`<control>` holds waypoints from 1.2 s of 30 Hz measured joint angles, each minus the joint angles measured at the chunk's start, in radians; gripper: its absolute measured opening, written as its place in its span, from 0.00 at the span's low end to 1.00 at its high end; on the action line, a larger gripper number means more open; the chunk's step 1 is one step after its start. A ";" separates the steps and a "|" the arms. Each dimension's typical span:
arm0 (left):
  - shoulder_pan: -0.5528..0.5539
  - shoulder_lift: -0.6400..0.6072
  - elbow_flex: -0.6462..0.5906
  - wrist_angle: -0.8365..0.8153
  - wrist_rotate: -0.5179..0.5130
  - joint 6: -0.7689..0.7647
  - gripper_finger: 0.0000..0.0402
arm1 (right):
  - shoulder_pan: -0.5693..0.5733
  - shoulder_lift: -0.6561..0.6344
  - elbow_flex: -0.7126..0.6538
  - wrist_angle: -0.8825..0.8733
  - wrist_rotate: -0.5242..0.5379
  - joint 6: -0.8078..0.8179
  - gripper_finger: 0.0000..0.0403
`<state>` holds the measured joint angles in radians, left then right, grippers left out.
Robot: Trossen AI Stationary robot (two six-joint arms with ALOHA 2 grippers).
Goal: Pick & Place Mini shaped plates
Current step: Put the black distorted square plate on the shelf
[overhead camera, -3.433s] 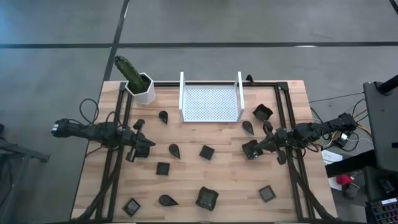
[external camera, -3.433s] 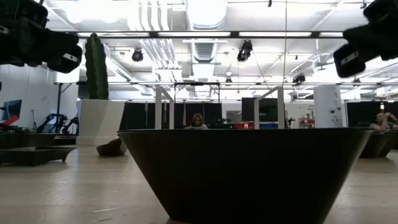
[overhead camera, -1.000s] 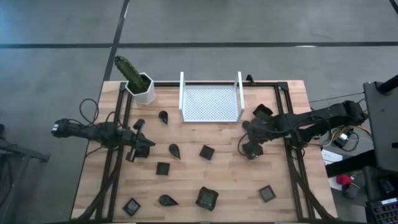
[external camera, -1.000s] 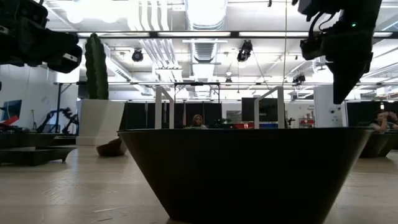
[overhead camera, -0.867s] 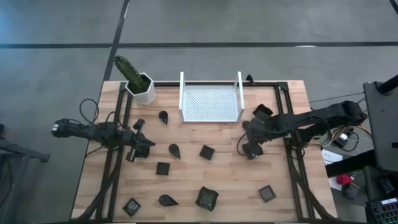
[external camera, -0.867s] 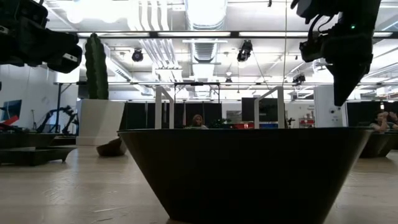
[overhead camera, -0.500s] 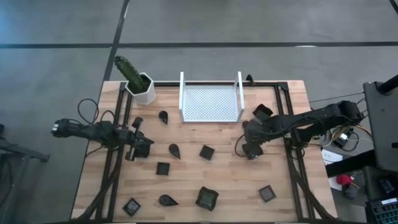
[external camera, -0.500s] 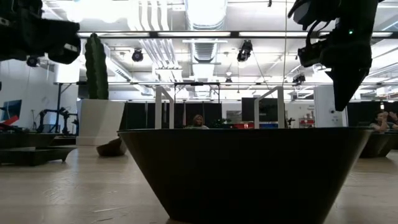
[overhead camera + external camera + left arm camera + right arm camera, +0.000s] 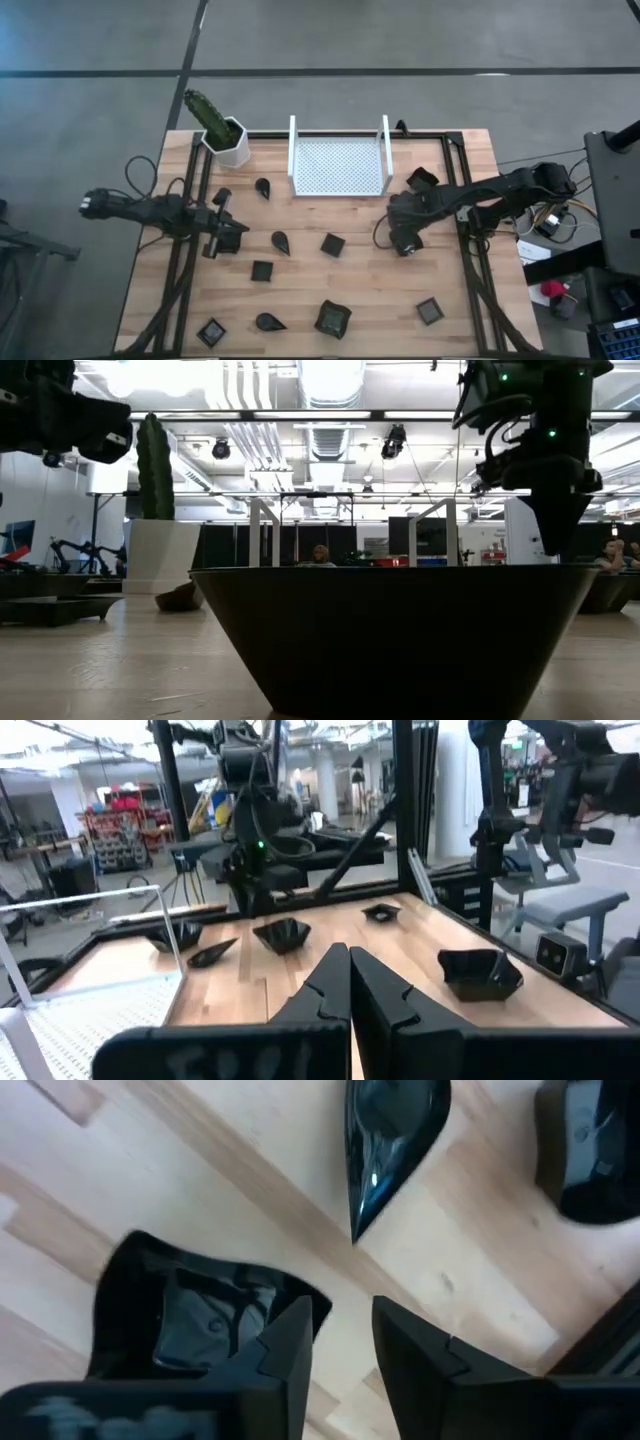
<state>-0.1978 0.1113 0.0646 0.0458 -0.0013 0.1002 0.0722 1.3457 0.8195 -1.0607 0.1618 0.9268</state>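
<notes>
Several tiny dark dishes lie on the wooden table, among them a teardrop one [image 9: 280, 241] and square ones [image 9: 332, 245] [image 9: 262, 270]. My right gripper [image 9: 402, 236] [image 9: 342, 1338] is open and points down over a square dish [image 9: 190, 1325] right of the white tray. One finger [image 9: 290, 1342] stands over the dish's edge, the other [image 9: 410, 1345] over bare wood. In the low view my right gripper's tip [image 9: 553, 550] hangs above the table. My left gripper [image 9: 230, 240] [image 9: 348, 982] is shut and empty above the table's left part.
The white perforated tray [image 9: 338, 167] stands at the far middle and the white cactus pot [image 9: 232, 148] at the far left. A teardrop dish [image 9: 390, 1130] and another dish [image 9: 590, 1150] lie close to my right gripper. One dish [image 9: 400, 640] fills the low view.
My right gripper has gone down toward the square dish and turned until its fingers point straight down. It has also shifted a little toward the table's far edge. The dishes have stayed where they were.
</notes>
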 joint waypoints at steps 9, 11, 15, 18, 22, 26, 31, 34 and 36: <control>0.000 0.121 0.054 0.007 0.000 -0.043 0.00 | -0.015 -0.006 -0.042 -0.002 -0.043 0.040 0.28; 0.000 0.142 0.060 0.002 0.000 -0.048 0.00 | -0.014 -0.005 -0.050 0.001 -0.043 0.043 0.27; 0.000 0.176 0.078 0.005 0.000 -0.049 0.00 | -0.014 -0.006 -0.063 0.005 -0.044 0.043 0.25; 0.000 0.194 0.085 0.005 0.000 -0.051 0.00 | -0.014 -0.006 -0.084 0.045 -0.064 0.043 0.24; 0.000 0.208 0.088 0.006 0.000 -0.051 0.00 | -0.014 -0.006 -0.122 0.104 -0.088 0.042 0.23; 0.000 0.211 0.088 0.006 0.000 -0.051 0.00 | -0.014 -0.007 -0.141 0.107 -0.090 0.042 0.23; 0.000 0.211 0.088 0.006 0.000 -0.052 0.00 | -0.014 -0.009 -0.137 0.106 -0.092 0.037 0.25; 0.000 0.211 0.088 0.006 0.000 -0.052 0.00 | -0.014 -0.011 -0.119 0.106 -0.092 0.016 0.26; 0.000 0.211 0.088 0.006 0.000 -0.052 0.00 | -0.014 -0.011 -0.106 0.105 -0.092 0.008 0.26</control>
<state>-0.1978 0.3222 0.1528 0.0518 -0.0010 0.0483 0.0586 1.3350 0.7132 -0.9554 0.0696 0.9346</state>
